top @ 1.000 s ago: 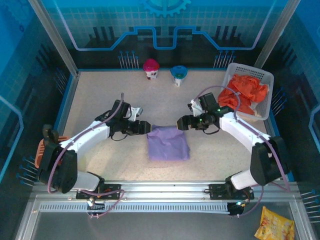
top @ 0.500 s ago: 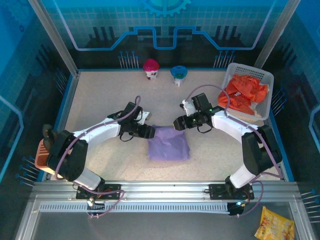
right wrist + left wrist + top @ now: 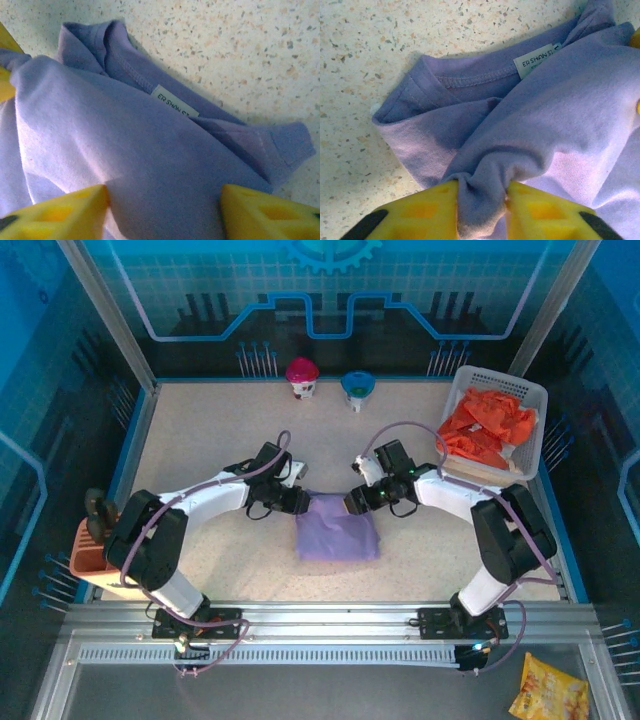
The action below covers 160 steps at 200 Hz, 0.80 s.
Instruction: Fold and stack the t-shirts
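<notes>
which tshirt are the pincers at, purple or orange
The lavender-purple t-shirt mid-table: left pincer pinches its fabric, right pincer straddles it; the orange-red t-shirts lie in the white basket.

The lavender t-shirt is lying folded flat, its collar edge bunching between the left gripper, which is pinching it, and the right gripper, which is straddling it. The orange-red t-shirts are lying crumpled well beyond the right gripper.

Left fingers moved onto lavender t-shirt, clamped on its cloth, right fingers moved in, narrower
</notes>
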Motion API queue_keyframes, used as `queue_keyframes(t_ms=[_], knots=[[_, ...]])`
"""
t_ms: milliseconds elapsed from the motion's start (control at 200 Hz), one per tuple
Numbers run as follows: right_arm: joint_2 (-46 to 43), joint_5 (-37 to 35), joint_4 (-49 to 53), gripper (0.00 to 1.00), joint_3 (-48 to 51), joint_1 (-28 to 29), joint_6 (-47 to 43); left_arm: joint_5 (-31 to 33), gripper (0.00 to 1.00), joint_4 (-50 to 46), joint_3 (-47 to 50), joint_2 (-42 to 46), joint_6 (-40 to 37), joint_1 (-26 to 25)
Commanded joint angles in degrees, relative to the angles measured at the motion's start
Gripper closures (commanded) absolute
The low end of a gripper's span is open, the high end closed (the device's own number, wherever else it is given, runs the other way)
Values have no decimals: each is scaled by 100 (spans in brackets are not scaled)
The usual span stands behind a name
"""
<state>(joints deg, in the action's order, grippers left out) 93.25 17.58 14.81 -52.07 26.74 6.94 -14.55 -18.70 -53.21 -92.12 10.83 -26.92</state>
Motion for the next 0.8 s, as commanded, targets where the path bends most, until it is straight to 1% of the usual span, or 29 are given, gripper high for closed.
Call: queue_keyframes(t_ms=[0, 50, 80, 155, 210, 255, 295, 330, 460, 515, 595, 625, 645, 660, 675, 745, 775, 795], knots=[[-240, -185, -253, 52, 88, 67, -81, 85, 81, 133, -181, -44, -52, -67], [-246, -229, -244, 58, 58, 61, -74, 123, 87, 165, -188, -44, -23, -68], [-239, -243, -241, 60, 34, 67, -79, 119, 89, 175, -197, -52, 1, -68], [-260, -282, -266, 71, -17, 67, -45, 123, 94, 199, -242, -76, 109, -53], [-253, -299, -262, 78, -92, 68, -19, 37, 95, 245, -256, -96, 191, -31], [-199, -294, -185, 82, -212, 59, 0, -12, 95, 266, -281, -137, 271, -7], [-86, -230, -102, 89, -351, 35, 24, -83, 96, 281, -310, -187, 330, 32], [38, -252, 7, 92, -492, 1, 82, -138, 96, 271, -355, -258, 387, 84], [564, -56, 280, 94, -935, -200, 369, -389, 96, 253, -478, -579, 650, 372], [741, 49, 295, 91, -1059, -260, 503, -404, 95, 284, -497, -653, 721, 453], [995, -80, 419, 91, -1291, -276, 719, -366, 94, 372, -527, -726, 803, 542], [1074, -84, 447, 88, -1372, -282, 782, -357, 92, 382, -547, -745, 830, 576], [1101, -79, 460, 80, -1425, -284, 822, -364, 91, 385, -562, -753, 845, 601], [1115, -86, 469, 71, -1459, -289, 852, -365, 89, 373, -578, -751, 856, 613], [1134, -87, 470, 65, -1490, -285, 883, -353, 87, 361, -596, -740, 871, 624], [1082, -127, 436, 52, -1564, -285, 1015, -282, 83, 332, -620, -619, 910, 657], [1032, -209, 450, 40, -1582, -284, 1073, -233, 82, 311, -620, -558, 936, 670], [992, -256, 465, 31, -1602, -284, 1095, -209, 79, 277, -627, -520, 950, 683]])
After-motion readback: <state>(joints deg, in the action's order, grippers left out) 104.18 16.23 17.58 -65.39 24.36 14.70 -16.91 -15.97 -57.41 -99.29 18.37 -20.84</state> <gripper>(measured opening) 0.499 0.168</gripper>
